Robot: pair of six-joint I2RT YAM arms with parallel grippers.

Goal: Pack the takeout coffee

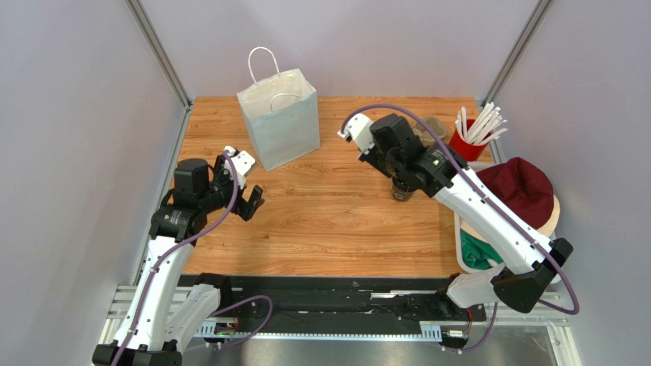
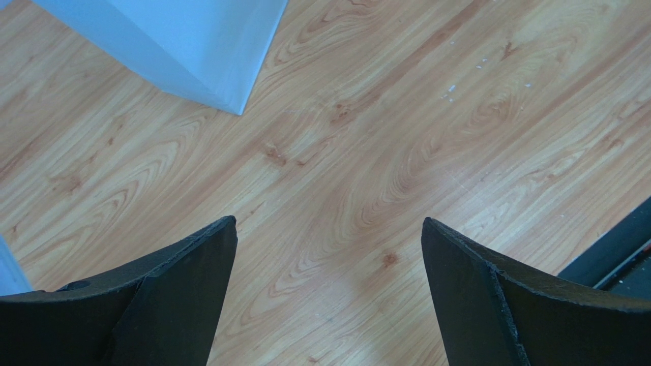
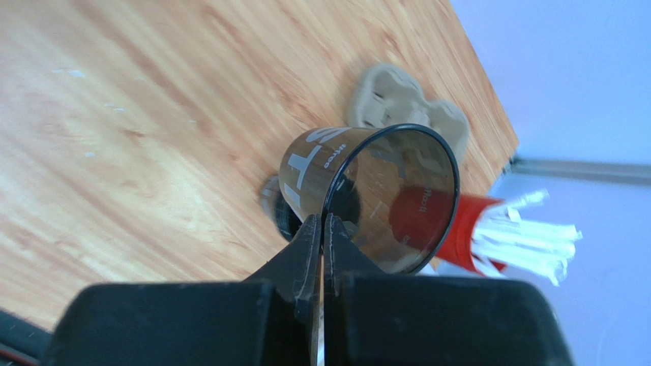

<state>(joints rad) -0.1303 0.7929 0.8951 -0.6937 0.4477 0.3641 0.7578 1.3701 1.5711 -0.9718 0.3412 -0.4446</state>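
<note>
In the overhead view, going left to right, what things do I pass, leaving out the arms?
paper bag → takeout coffee cup → red cup of straws → maroon hat

Seen from above, the small dark round coffee cup (image 1: 400,192) sits mostly hidden under the right arm (image 1: 474,194) (as does the brown moulded-pulp carrier (image 1: 438,124))
</note>
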